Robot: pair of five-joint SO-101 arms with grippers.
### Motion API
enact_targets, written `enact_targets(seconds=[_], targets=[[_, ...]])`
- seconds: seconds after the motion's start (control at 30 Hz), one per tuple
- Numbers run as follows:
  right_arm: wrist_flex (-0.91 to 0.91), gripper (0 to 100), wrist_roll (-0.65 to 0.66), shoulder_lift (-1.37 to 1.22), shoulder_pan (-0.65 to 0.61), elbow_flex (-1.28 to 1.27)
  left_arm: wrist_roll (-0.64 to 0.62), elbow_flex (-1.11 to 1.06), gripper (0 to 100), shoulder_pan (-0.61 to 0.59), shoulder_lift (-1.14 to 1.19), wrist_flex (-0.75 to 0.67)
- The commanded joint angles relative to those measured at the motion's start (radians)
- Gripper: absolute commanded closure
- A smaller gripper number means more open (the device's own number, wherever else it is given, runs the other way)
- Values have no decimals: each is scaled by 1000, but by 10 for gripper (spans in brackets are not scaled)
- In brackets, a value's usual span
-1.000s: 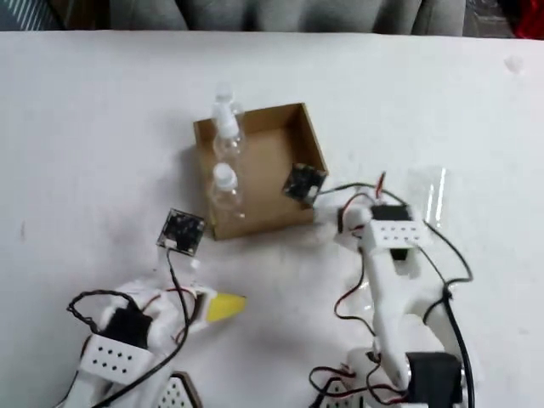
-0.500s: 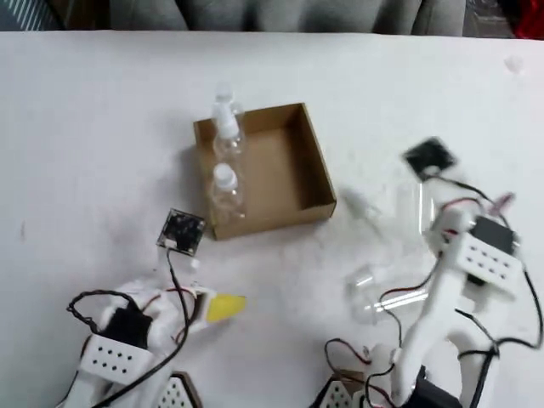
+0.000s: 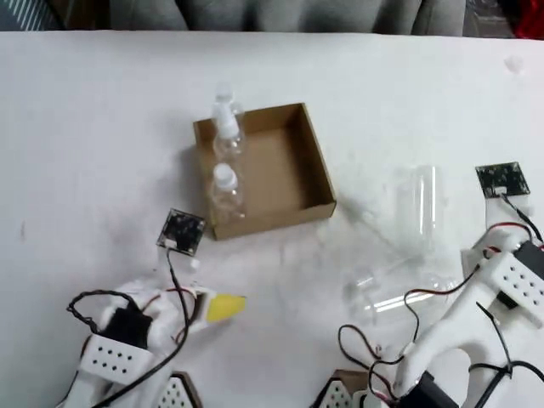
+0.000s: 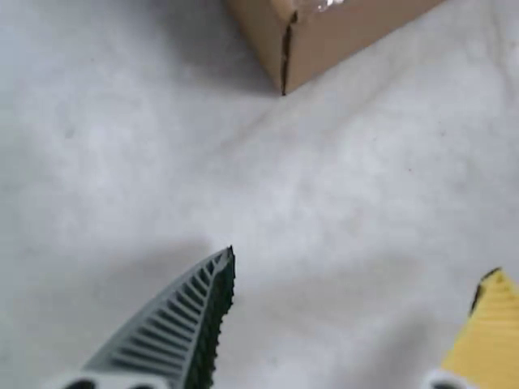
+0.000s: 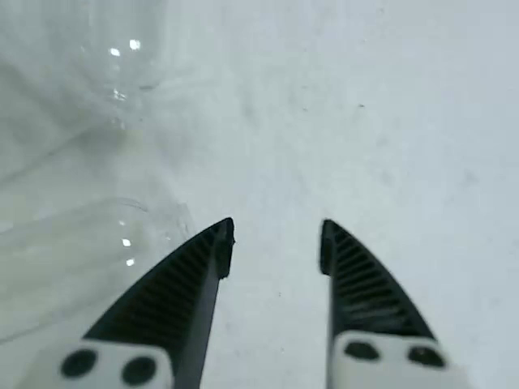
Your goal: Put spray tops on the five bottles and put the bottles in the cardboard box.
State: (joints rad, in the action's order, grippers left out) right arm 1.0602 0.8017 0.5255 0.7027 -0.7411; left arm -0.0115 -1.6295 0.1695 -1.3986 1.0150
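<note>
Right gripper (image 5: 274,239) half open, empty, by clear plastic bottle (image 5: 77,243) lying right of brown cardboard box (image 3: 272,221); likely light, slick, squashy: grab its neck; left gripper (image 4: 359,267) wide open.

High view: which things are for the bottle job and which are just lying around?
For the job: cardboard box; bottles with tops standing in it; clear bottles lying on the table; left gripper; right gripper.
Just there: grey fabric behind the table; red thing.
</note>
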Motion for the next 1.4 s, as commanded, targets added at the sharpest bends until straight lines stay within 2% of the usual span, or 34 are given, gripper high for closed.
enact_targets(seconds=[0.0, 0.17, 0.37, 0.7, 1.17, 1.23, 1.37], targets=[[-33, 759, -169, 22, -105, 52, 8, 8, 593, -10, -19, -23], [-134, 745, -390, 19, -255, 51, 8, 8, 593, -10, -19, -23], [-242, 745, -486, -136, -344, 110, 9, 8, 593, -10, -19, -23], [-243, 745, -505, -608, -377, 463, 12, 8, 593, -10, -19, -23], [-240, 752, -497, -947, -420, 692, 12, 8, 593, -10, -19, -25], [-205, 793, -497, -983, -418, 740, 12, 8, 593, -10, -19, -25], [-96, 956, -497, -1018, -409, 870, 12, 8, 593, -10, -19, -25]])
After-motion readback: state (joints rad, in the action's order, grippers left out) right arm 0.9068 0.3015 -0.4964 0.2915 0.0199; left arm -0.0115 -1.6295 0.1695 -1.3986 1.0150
